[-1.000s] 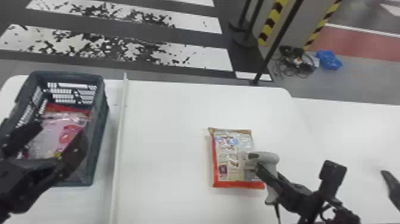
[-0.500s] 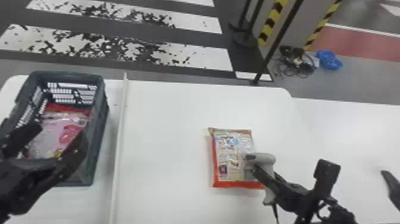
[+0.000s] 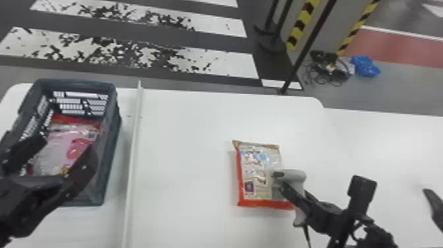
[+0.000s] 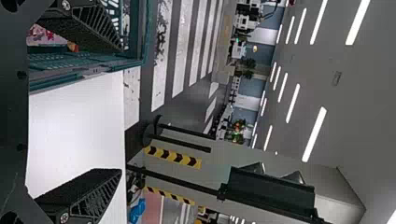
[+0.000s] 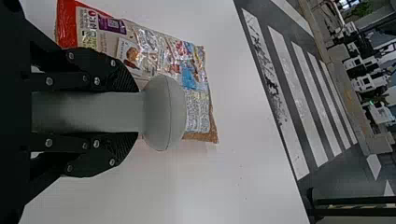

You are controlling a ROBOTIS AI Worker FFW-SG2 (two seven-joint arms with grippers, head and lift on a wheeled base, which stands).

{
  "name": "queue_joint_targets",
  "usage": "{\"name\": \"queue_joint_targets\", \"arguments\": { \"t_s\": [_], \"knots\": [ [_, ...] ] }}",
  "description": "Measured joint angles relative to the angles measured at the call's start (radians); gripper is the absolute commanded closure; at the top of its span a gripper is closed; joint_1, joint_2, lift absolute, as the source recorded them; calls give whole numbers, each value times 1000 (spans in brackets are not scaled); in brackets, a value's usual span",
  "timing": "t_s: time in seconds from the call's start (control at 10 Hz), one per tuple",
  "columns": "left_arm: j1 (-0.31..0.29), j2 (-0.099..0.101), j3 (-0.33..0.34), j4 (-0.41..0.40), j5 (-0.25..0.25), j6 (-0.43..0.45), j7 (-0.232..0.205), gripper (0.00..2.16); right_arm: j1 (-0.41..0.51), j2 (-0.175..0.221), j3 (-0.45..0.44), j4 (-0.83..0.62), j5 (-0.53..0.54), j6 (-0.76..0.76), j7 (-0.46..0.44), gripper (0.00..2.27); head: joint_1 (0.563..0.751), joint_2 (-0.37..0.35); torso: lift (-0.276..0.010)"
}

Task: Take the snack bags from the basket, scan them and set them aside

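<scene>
1. at the checkout end of a white table (image 3: pixel 184 165), a snack bag (image 3: pixel 260 165) lies flat with its densely printed side up (red trim along two edges), to the robot's right of a thin pale divider (image 3: pixel 134 148).

2. the right gripper (image 3: pixel 296 198) is closed around the grey grip of a scanner (image 3: pixel 295 177), its two black fingers pressed on either side. the scanner's rounded head overlaps the bag in the head view; whether the two touch cannot be told. a dark cable (image 3: pixel 307 234) trails from the grip.

3. across the divider, the left gripper (image 3: pixel 64 150) is at the basket (image 3: pixel 110 87), fingers spread wide and nothing between them. (its own wrist view sets one finger against the basket and the other against the white tabletop.)

4. inside the dark, slatted basket lie red and pink snack bags (image 3: pixel 64 143) (how many, the pile does not reveal), partly covered in the head view by the left gripper.

5. beyond the table, broad white stripes (image 3: pixel 211 64) cross the dark floor, with loose black cables (image 3: pixel 329 69) and a blue bundle (image 3: pixel 365 66) on the ground near yellow-and-black striped tape (image 3: pixel 300 24).
</scene>
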Motion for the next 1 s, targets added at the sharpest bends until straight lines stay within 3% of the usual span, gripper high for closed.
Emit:
{"name": "queue_joint_targets", "arguments": {
  "t_s": [0.3,0.5,0.7,1.0],
  "knots": [
    [3,-2,1,-5,0,-1,-3,83,3,-5,-42,-23,-34,-13,0,2253,695,-242,-75],
    [13,-2,3,-19,1,-1,-4,83,-22,-28,-92,-16,-47,-13,0,2253,695,-291,-75],
    [27,-4,9,-32,-2,-17,-6,83,-76,-87,-119,84,-35,-44,2,2253,695,-347,-75],
    [47,-8,11,-46,-9,-31,-6,83,-126,-169,-120,266,10,-152,4,2253,695,-350,-75]
  ]
}}
